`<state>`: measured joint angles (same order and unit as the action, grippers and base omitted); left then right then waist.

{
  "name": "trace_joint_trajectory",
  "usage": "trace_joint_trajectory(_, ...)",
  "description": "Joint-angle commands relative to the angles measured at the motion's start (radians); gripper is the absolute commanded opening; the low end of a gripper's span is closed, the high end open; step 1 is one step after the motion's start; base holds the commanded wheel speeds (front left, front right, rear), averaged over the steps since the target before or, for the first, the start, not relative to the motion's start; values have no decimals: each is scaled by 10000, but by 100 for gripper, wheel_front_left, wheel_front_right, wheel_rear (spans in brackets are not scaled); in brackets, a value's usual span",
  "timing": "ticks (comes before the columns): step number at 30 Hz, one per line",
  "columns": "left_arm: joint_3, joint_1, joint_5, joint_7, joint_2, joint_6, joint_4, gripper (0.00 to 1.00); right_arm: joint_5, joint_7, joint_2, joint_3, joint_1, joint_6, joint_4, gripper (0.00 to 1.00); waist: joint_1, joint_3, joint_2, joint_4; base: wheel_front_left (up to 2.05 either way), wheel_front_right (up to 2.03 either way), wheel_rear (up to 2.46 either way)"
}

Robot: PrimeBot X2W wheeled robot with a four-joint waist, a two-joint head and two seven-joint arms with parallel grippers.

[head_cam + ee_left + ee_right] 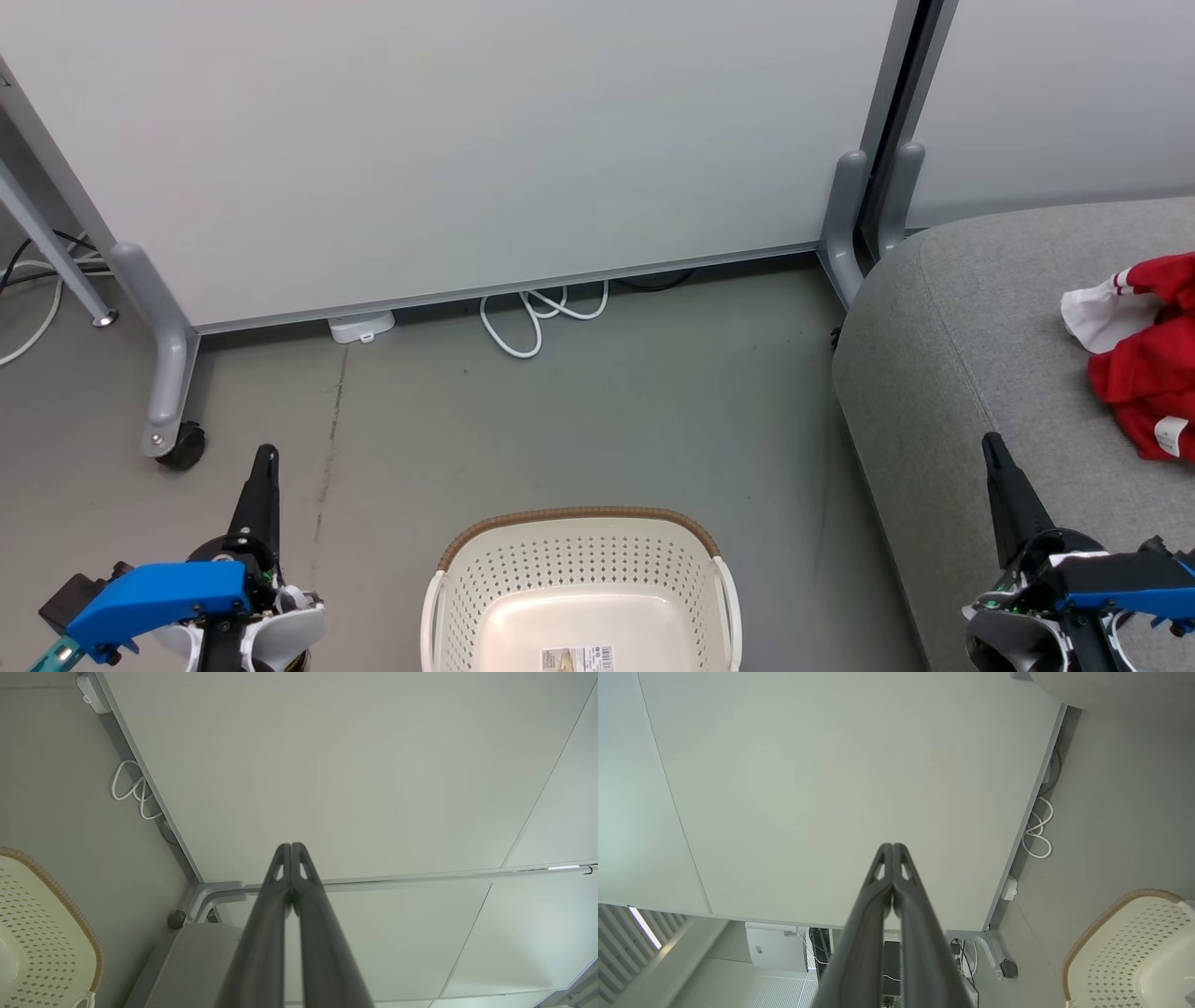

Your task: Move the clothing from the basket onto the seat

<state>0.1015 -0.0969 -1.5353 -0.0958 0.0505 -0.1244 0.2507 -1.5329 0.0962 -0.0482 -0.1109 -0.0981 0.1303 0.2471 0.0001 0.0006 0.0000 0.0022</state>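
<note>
- The clothing (pixel 1144 359) is lying as a crumpled red heap with a white part showing. It is ahead of the right jaws' tips, off to their outer side and apart from them, and part of it is running past the edge of the head view.
- It is resting on the seat (pixel 971 317), whose near edge is passing to the inner side of the right jaws.
- It is looking soft, light and limp. I judge it would sag and trail from any pinch, so a raised fold near the middle of the heap would be a better hold than a loose corner.
- The basket (pixel 579 513) is sitting on the floor (pixel 607 401) between the two sets of jaws, a little behind their tips. The part of its bottom in view is showing only a paper label (pixel 577 658), so the move is looking finished.
- The right jaws are pressing together tip to tip and holding nothing, pointing forward.
- The left jaws are likewise closed on nothing, pointing forward above the floor with the basket to their inner side.
- Both arms are sitting low, one at each side, in what reads as a rest pose.
- Beyond both sets of tips a pale panel (pixel 467 140) is standing, with a white cable (pixel 532 322) looping at its foot.
</note>
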Motion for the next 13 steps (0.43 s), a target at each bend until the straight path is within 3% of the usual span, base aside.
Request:
trace_joint_trajectory(1, 68, -134, -172, -53, -4, -102, -63, 0, -166, 49, -36, -28, -107, 7, -37, 0, -1, 2, 0, -2, 0, 0, 0)
trace_joint_trajectory(13, 151, -168, -784, -226, -6, -81, -75, 0, -809, 224, -37, -45, -177, 7, -34, 0, -1, 25, 0, -22, 0, 0, 0)
